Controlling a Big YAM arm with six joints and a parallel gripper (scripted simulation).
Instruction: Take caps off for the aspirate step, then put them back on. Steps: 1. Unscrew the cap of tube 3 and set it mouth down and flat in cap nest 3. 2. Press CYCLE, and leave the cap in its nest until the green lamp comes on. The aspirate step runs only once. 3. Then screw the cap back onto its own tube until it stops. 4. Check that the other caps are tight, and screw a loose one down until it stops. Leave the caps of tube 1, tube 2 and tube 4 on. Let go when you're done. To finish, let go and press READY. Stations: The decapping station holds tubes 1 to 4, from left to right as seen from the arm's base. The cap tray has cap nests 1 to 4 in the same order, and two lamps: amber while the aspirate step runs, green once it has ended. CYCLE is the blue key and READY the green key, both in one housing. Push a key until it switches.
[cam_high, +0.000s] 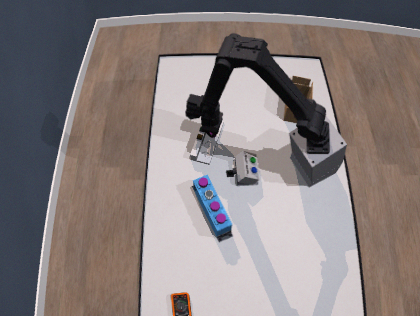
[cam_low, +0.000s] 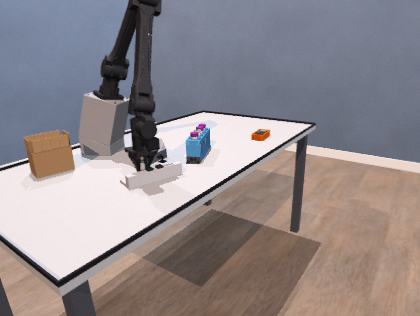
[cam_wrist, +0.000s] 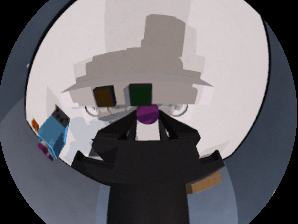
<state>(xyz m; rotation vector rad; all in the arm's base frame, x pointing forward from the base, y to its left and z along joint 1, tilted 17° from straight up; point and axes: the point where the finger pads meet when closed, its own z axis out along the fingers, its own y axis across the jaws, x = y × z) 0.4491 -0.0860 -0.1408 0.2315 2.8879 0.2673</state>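
My gripper (cam_high: 211, 131) (cam_low: 143, 167) is shut on a magenta cap (cam_wrist: 147, 115), held low at the third nest of the white cap tray (cam_high: 195, 151) (cam_low: 156, 176) (cam_wrist: 170, 93). Whether the cap touches the nest floor is hidden. The amber lamp (cam_wrist: 104, 96) and green lamp (cam_wrist: 141, 95) both look dark. In the blue decapping station (cam_high: 220, 229) (cam_low: 198, 149) (cam_wrist: 54, 134), tube 3 (cam_high: 209, 194) is uncapped. Magenta caps sit on tube 1 (cam_high: 221, 218), tube 2 (cam_high: 215, 206) and tube 4 (cam_high: 203, 182); their tightness cannot be told.
The key housing (cam_high: 243, 172), with its blue CYCLE key (cam_high: 254, 170) and green READY key (cam_high: 253, 160), stands between tray and arm base. A cardboard box (cam_low: 51, 161) (cam_wrist: 206, 183) stands beside the base. An orange meter (cam_high: 181, 304) (cam_low: 260, 135) lies beyond the station.
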